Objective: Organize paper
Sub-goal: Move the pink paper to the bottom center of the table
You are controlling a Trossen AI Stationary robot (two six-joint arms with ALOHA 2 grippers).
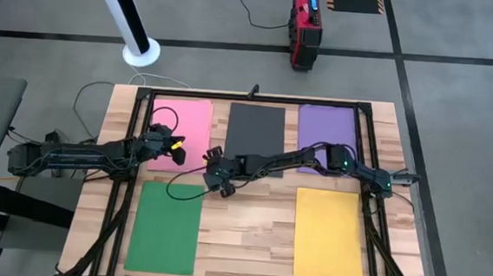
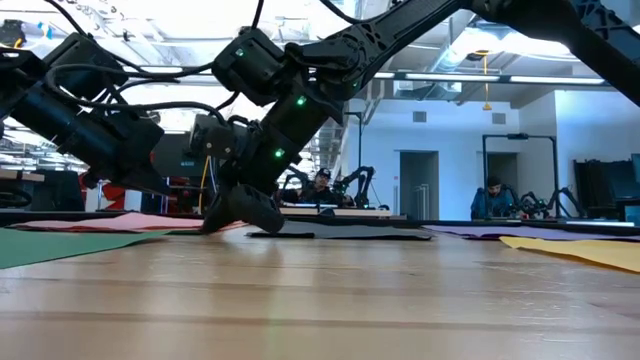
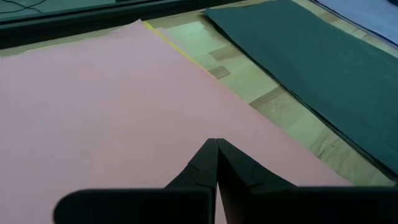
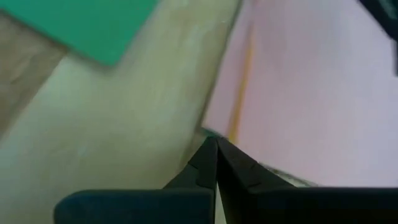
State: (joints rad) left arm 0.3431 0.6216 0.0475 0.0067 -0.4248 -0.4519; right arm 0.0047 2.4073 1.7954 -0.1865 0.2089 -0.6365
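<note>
Five sheets of paper lie flat on the table: pink (image 1: 180, 132), dark grey (image 1: 256, 130) and purple (image 1: 327, 128) along the far side, green (image 1: 166, 226) and yellow (image 1: 329, 234) along the near side. A yellow edge (image 3: 158, 34) shows from under the pink sheet. My left gripper (image 1: 174, 146) is shut over the pink sheet's (image 3: 112, 106) right half. My right gripper (image 1: 218, 178) is shut, low at the pink sheet's near right corner (image 4: 211, 127), between the pink and dark grey sheets. My left gripper points its shut fingertips (image 3: 216, 146) slanting down at the pink sheet; whether they touch it, I cannot tell. My right gripper has its shut fingertips (image 4: 216, 144) down at the table (image 2: 245, 215), slanting from the right, just at the pink sheet's near right corner. Whether they rest on the paper or on the wood beside it, I cannot tell.
A black frame (image 1: 258, 99) runs along the table's far side and down both sides. Bare wood (image 1: 247, 234) lies between the green and yellow sheets. Cables (image 1: 165, 115) hang from both arms over the pink and purple sheets. People sit in the room beyond (image 2: 492, 195).
</note>
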